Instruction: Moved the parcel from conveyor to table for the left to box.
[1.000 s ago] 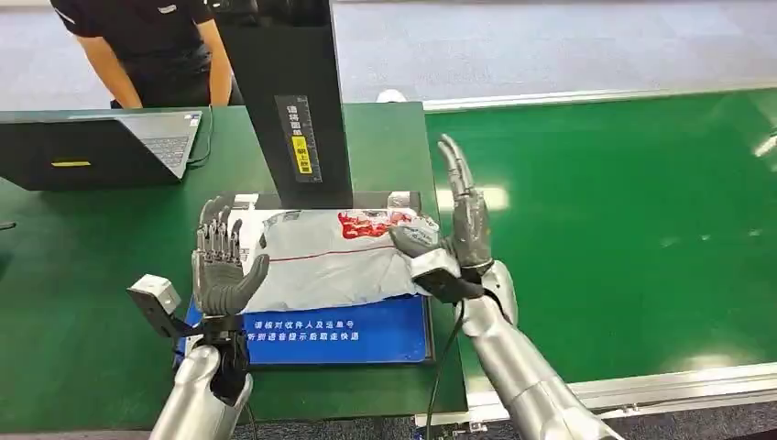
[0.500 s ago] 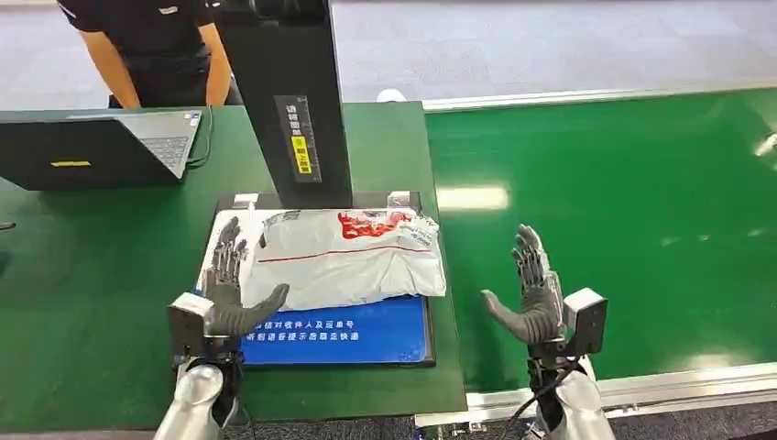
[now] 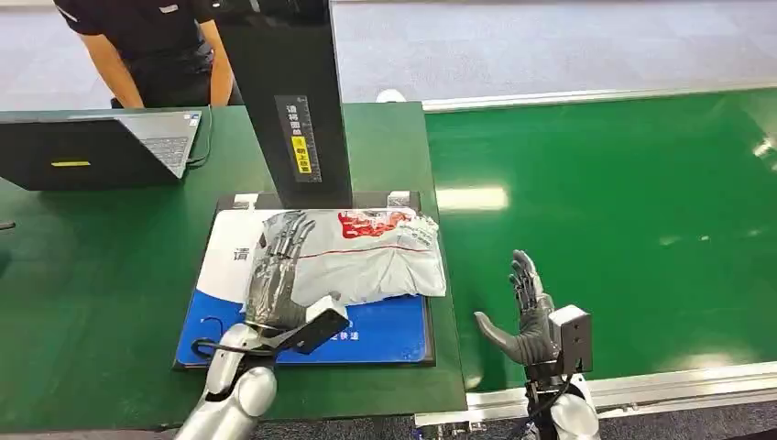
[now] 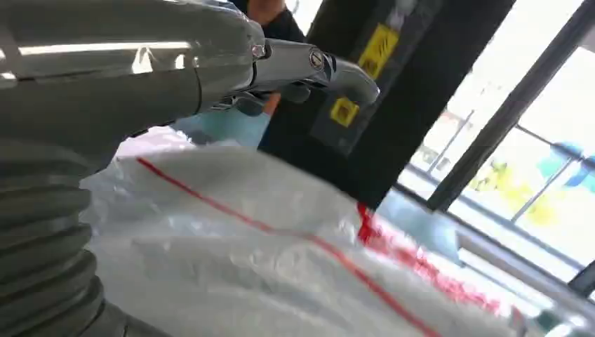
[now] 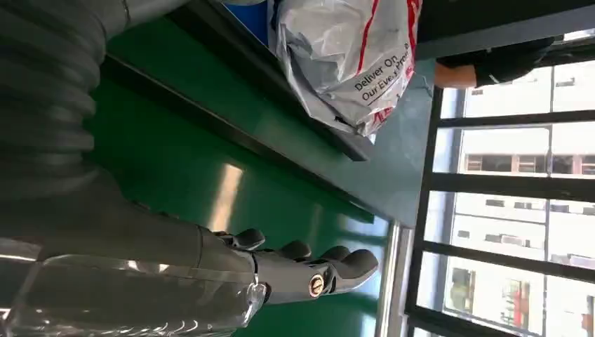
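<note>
The parcel [image 3: 366, 255] is a crinkled grey-white plastic mailer bag with a thin red stripe across it and red print along its far edge. It lies flat on the blue and white mat [image 3: 385, 332] on the green table [image 3: 82, 275], just in front of the black post [image 3: 289, 101]

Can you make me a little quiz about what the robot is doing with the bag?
1. True or false: the parcel lies on the blue mat.
2. Which hand is over the parcel? A) left B) right C) both
3. Fill in: the right hand hovers, holding nothing, over the green ____.

Key:
1. True.
2. A, the left hand, fingers spread just above it.
3. Conveyor.
</note>
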